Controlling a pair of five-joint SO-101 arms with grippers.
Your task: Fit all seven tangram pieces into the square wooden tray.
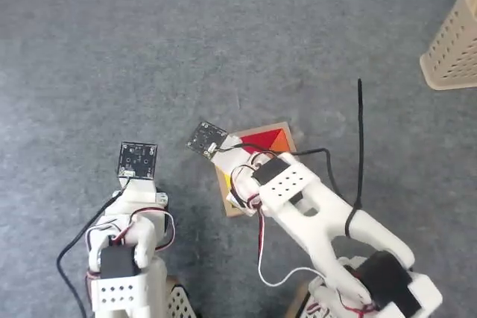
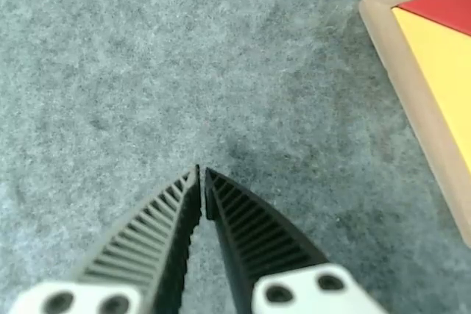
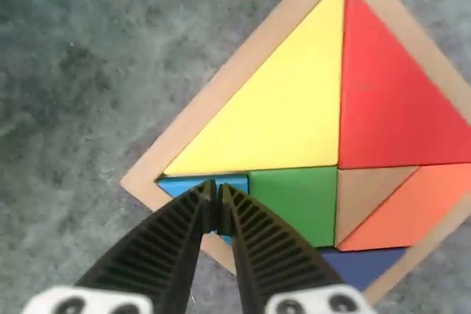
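Observation:
The square wooden tray (image 3: 221,86) holds a large yellow triangle (image 3: 280,108), a large red triangle (image 3: 390,108), a green square (image 3: 294,200), a tan triangle (image 3: 364,193), an orange piece (image 3: 419,207), a dark blue piece (image 3: 364,266) and a light blue piece (image 3: 184,184). My right gripper (image 3: 217,187) is shut, its tips over the light blue piece at the tray's corner. In the high view the tray (image 1: 287,130) lies mostly under the right arm. My left gripper (image 2: 201,174) is shut over bare carpet, left of the tray's corner (image 2: 379,16).
Grey carpet (image 1: 149,65) covers the table. A beige perforated basket (image 1: 456,35) stands at the far right edge. A black cable (image 1: 360,132) rises by the right arm.

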